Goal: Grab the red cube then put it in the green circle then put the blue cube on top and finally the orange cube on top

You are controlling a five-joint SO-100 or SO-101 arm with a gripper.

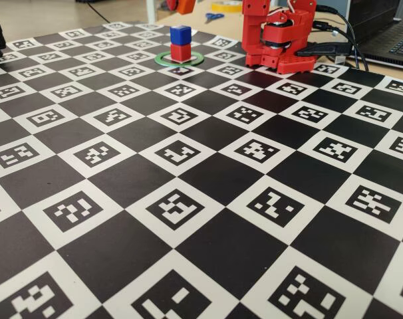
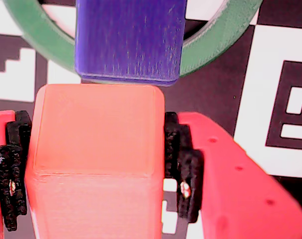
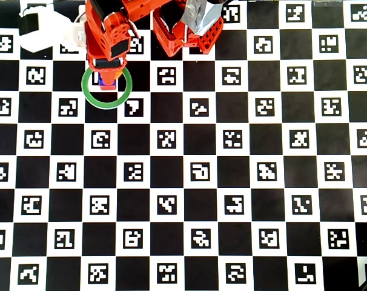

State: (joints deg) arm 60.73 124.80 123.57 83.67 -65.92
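Orange plastic fills the lower middle of the wrist view: the orange cube (image 2: pixel 96 159) sits clamped between the two red jaws of the gripper (image 2: pixel 97 164), whose black ribbed pads (image 2: pixel 183 174) press on its left and right faces. The jaws stand one cube-width apart, grasping it. Just beyond its far edge lies the top of the blue cube (image 2: pixel 129 40), and behind that the green circle (image 2: pixel 218 37) curves over the checkered board (image 2: pixel 285 99). The red cube is hidden here.

The fixed view, low over the board (image 1: pixel 208 179), shows what the wrist camera misses: the red cube (image 1: pixel 181 52) stands inside the green circle (image 1: pixel 163 60) at the far edge, with the blue cube (image 1: pixel 181 34) stacked squarely on top. The arm's red base (image 1: pixel 278 40) stands to the right of the stack. A bit of orange-red at the top edge above the stack is cut off, so the gripper's grip cannot be read in this view.

From overhead, the gripper (image 3: pixel 108 76) reaches down over the upper part of the green circle (image 3: pixel 120 100) near the top left of the board (image 3: pixel 189 151), covering the stack; only a sliver of the blue cube (image 3: pixel 107 86) peeps out under it.

No brand or readable writing appears; the board's white squares carry only black coded markers.
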